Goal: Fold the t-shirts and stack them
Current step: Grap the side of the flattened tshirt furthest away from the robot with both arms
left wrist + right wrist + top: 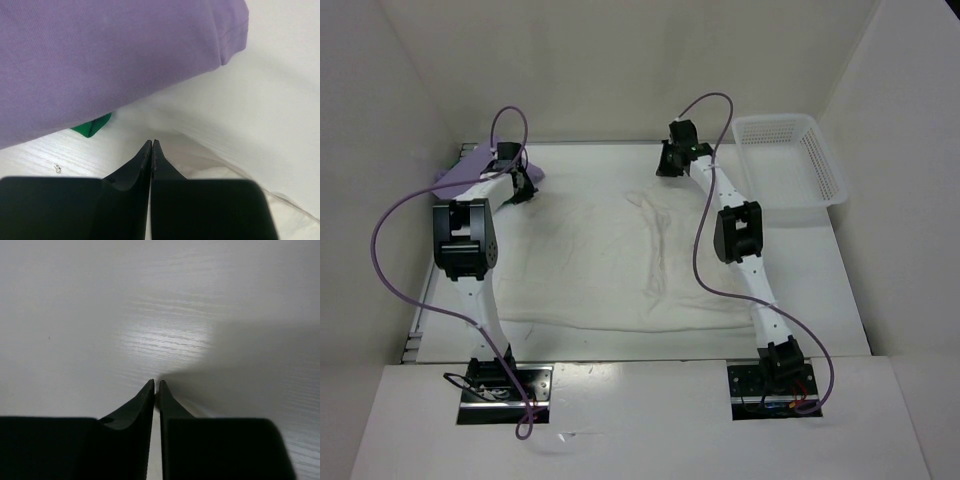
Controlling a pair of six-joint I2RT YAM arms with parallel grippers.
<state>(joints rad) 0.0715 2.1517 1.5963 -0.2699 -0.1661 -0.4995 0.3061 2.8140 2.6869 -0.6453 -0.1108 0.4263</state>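
Your left wrist view catches green scrap [92,125] peeking at purple t-shirt [100,60] edge, barely seen overhead. White t-shirt [620,260] spread mid-desk [815,295]. Left end effector [151,146] far-left corner, right end effector [156,386] far edge: both pinched closed, cloth grip unclear.

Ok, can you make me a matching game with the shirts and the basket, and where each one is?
Things:
1. white t-shirt
2. purple t-shirt
3. basket
4. green bit

Places:
A. far right side
B. spread out in the middle
C. peeking out from under the purple one
D. far left corner

Pairs: 1-B, 2-D, 3-A, 4-C
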